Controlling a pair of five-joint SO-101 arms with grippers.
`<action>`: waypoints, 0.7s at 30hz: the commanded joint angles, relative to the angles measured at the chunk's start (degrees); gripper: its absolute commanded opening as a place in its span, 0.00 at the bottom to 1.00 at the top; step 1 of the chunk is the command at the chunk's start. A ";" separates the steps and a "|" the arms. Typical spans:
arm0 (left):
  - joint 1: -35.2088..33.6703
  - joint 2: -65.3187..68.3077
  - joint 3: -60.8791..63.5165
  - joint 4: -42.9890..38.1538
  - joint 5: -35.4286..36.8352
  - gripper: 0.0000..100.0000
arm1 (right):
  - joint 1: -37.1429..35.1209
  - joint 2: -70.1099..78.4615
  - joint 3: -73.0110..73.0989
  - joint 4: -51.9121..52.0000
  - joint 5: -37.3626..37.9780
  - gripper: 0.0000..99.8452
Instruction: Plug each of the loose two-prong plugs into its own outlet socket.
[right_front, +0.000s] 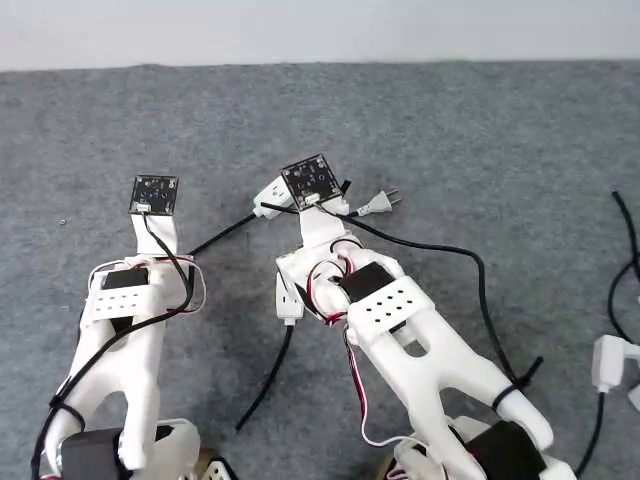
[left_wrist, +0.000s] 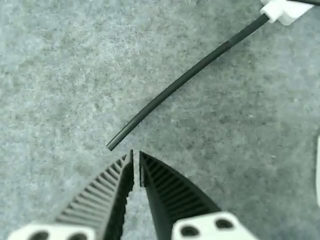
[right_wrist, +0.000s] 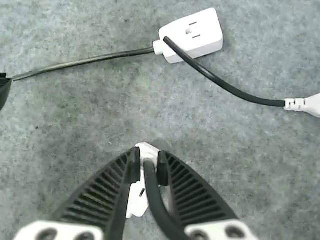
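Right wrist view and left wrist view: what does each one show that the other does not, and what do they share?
Only the right wrist view: the right gripper shut on a black cable, and a white plug lying apart. Only the left wrist view: the left gripper, shut and empty, up close. Both: the white outlet socket, its black cable and the grey carpet.

White left arm (right_front: 120, 350) and white right arm (right_front: 430, 330) stretched forward side by side, left hand (left_wrist: 136, 156) with black ribbed jaws nearly together, right hand (right_wrist: 147, 157) clamped on a black cable
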 joint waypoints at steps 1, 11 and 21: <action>-0.26 -1.67 -1.63 0.09 -0.70 0.01 | -0.31 -0.40 -0.79 -1.71 0.62 0.01; -0.26 -1.67 -1.63 0.09 -0.70 0.01 | -0.40 -0.31 -0.70 -2.24 2.02 0.01; -0.26 -1.67 -1.63 0.09 -0.70 0.01 | -0.31 -0.31 3.78 -4.88 4.57 0.01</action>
